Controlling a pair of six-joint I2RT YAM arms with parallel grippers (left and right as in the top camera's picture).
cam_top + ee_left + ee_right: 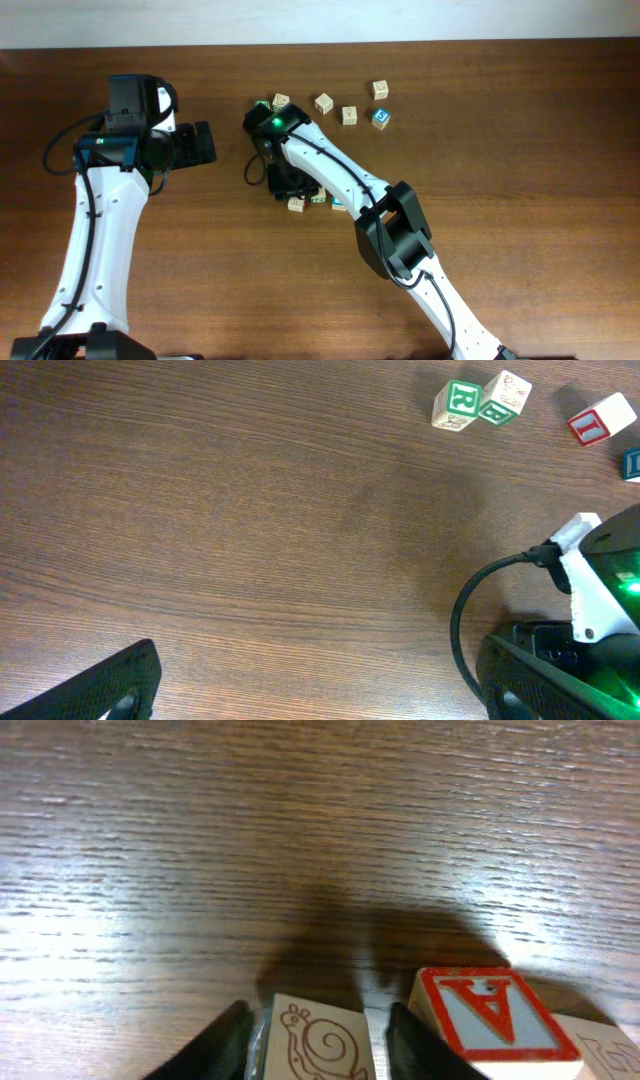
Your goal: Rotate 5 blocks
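Nearest, a pale wooden cube stamped with a snail (320, 1045) sits mid-table on the dark wooden table (200, 840) between the right gripper's (320, 1020) black fingers, which stand parted with a sliver of table showing beside it. Just right lies a red-faced letter A cube (490, 1015). Well left, the left gripper (320, 660) hangs spread wide.

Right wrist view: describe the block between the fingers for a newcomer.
Start at the right gripper low over the wooden table. Between its jaws sits a pale block. It shows a line-drawn snail; the neighbouring block shows a red A.
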